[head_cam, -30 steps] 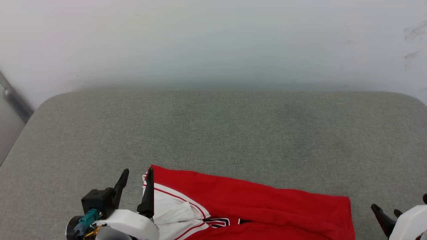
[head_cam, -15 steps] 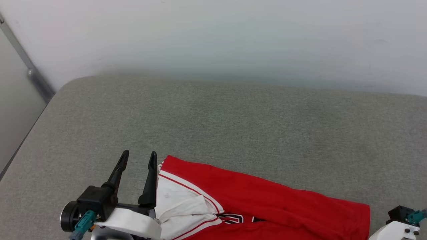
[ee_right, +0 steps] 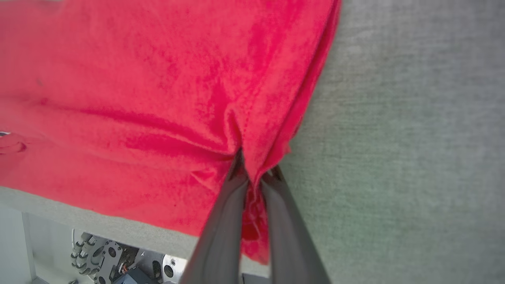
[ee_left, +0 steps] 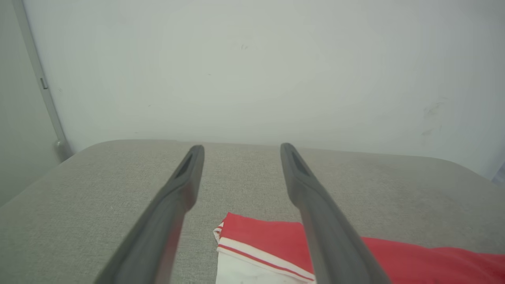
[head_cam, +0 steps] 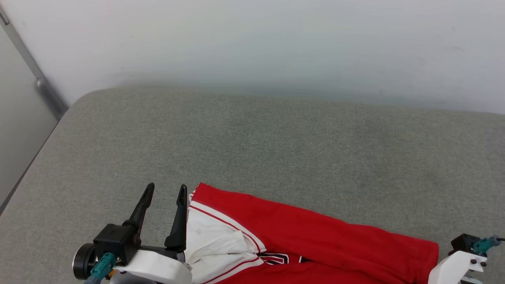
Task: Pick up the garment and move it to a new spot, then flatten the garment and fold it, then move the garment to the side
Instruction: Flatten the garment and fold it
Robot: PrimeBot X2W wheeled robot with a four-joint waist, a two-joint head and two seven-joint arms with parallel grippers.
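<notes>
The shirt [head_cam: 315,240] lay on the grey cloth-covered desk [head_cam: 276,150], along its near edge, stretched from left to right. Its body was bright red. A white sleeve [head_cam: 213,244] edged with thin red stripes sat at its left end, and part of a small dark print [head_cam: 276,259] showed beside that sleeve at the bottom of the head view.

The left tool [head_cam: 166,187] stood open, its two dark fingers spread apart and pointing toward the pale wall [head_cam: 252,39]. Its right finger was just beside the sleeve's striped edge; whether it touched the cloth could not be told. In the left wrist view the same tool [ee_left: 242,148] gaped with nothing between the fingers, and the shirt's [ee_left: 268,236] striped corner lay low between them, the right finger crossing in front of the red cloth.

The right tool [ee_right: 256,165] was closed on the shirt [ee_right: 138,79], its fingers pinching a puckered fold at the right-hand edge, with creases running out from the pinch. That grip lay close to the desk's near edge. In the head view the right arm's pale forearm [head_cam: 453,268] sat at the lower right, just beside the shirt's right end.
</notes>
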